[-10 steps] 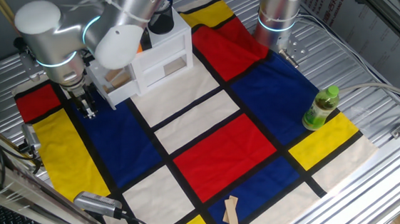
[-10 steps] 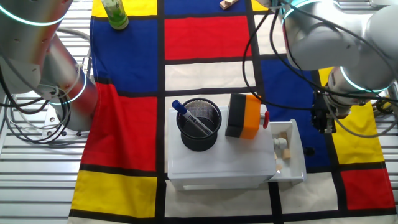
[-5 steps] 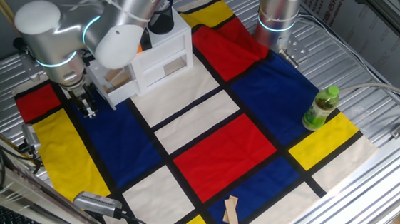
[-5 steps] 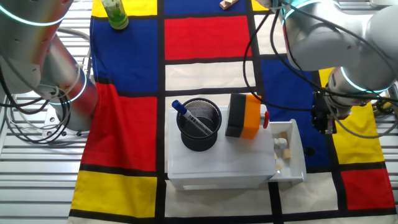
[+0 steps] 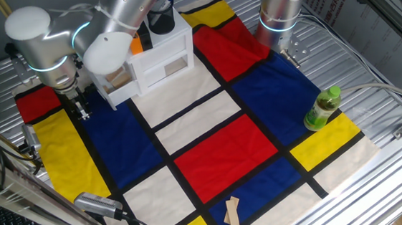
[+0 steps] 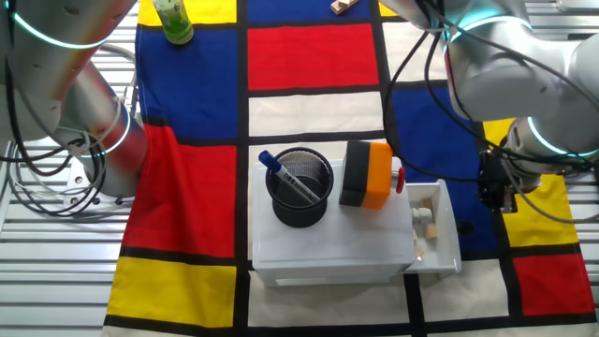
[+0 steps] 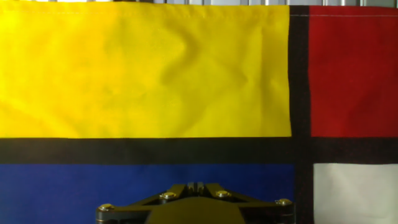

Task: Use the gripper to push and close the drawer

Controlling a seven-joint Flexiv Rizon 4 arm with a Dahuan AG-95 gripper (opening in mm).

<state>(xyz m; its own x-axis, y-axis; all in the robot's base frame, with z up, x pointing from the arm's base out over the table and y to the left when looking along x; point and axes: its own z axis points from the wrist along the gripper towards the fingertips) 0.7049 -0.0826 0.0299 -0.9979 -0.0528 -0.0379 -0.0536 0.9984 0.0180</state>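
The white drawer (image 5: 116, 87) stands pulled out of the white mini cabinet (image 5: 162, 60). In the other fixed view the drawer (image 6: 440, 234) juts out on the cabinet's (image 6: 328, 253) right side, with tan wooden pieces (image 6: 424, 220) inside. My black gripper (image 5: 83, 112) hangs low over the cloth, beside the drawer's outer end and apart from it. It also shows in the other fixed view (image 6: 496, 194), right of the drawer. In the hand view the gripper (image 7: 194, 185) has its fingers together over a blue patch, holding nothing.
A black mesh pen cup (image 6: 300, 188) and an orange-and-black object (image 6: 370, 173) stand on the cabinet. A green bottle (image 5: 323, 108) and loose wooden pieces (image 5: 232, 212) lie on the coloured cloth. The other silver arm (image 5: 282, 5) stands at the back.
My gripper and arm have shifted a little away from the drawer's outer end, toward the cloth's yellow patch. The drawer has not moved.
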